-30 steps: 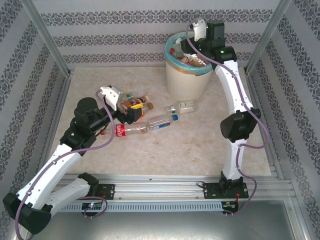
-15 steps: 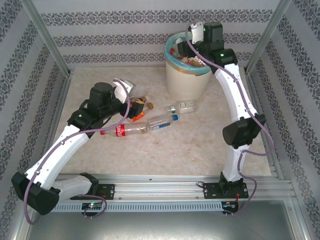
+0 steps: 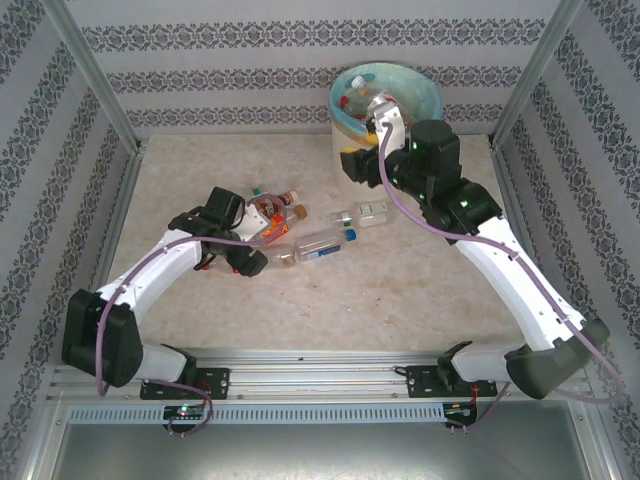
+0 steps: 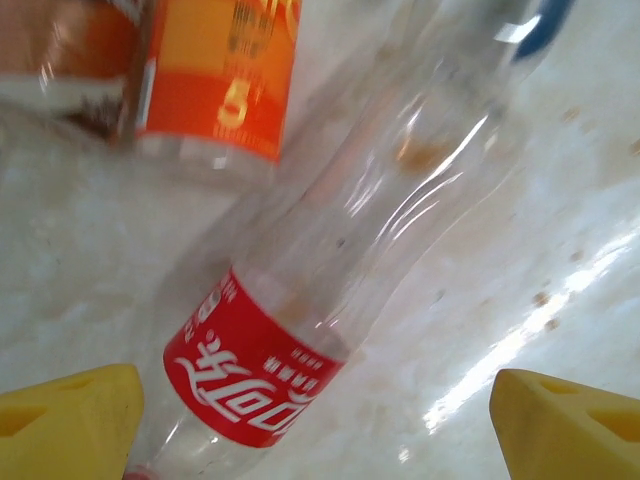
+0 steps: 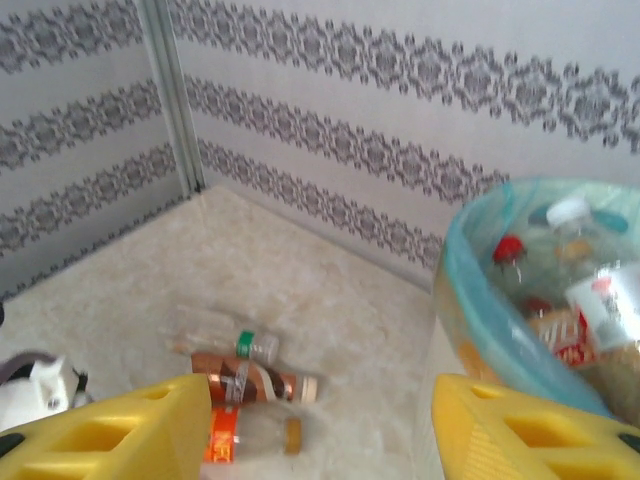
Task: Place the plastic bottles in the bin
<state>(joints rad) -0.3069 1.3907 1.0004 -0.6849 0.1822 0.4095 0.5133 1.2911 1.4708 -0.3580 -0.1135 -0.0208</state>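
Table (image 3: 350,310): pale marbled top, filling the middle of the overhead frame.

Bin (image 3: 428,90): upper centre-right of the overhead frame, against the back wall, with a teal liner folded over its rim. Several bottles (image 3: 362,100) lie inside it, with red and white caps showing. The same heap sits at the right edge of the right wrist view.

Right end effector (image 3: 356,162): I read it in front of the bin's near wall. On its own camera the yellow fingers sit well apart in the bottom corners with nothing between them, so it is spread and empty.

Left end effector (image 4: 320,425): centre-left in the overhead frame, low over the loose bottles. Its fingers are spread wide. The red-label bottle (image 4: 290,340) lies flat on the table between them, close to the finger at lower left of frame, with a clear gap to the other. It is not gripped. I cannot tell whether the near finger touches it.

Loose bottles, centre of the overhead frame:
- blue-cap bottle (image 3: 318,246), lying flat
- brown bottle (image 5: 250,382), in the cluster
- orange-label bottle (image 4: 220,80), just beside the red-label one
- small bottle (image 3: 368,212), near the bin's foot
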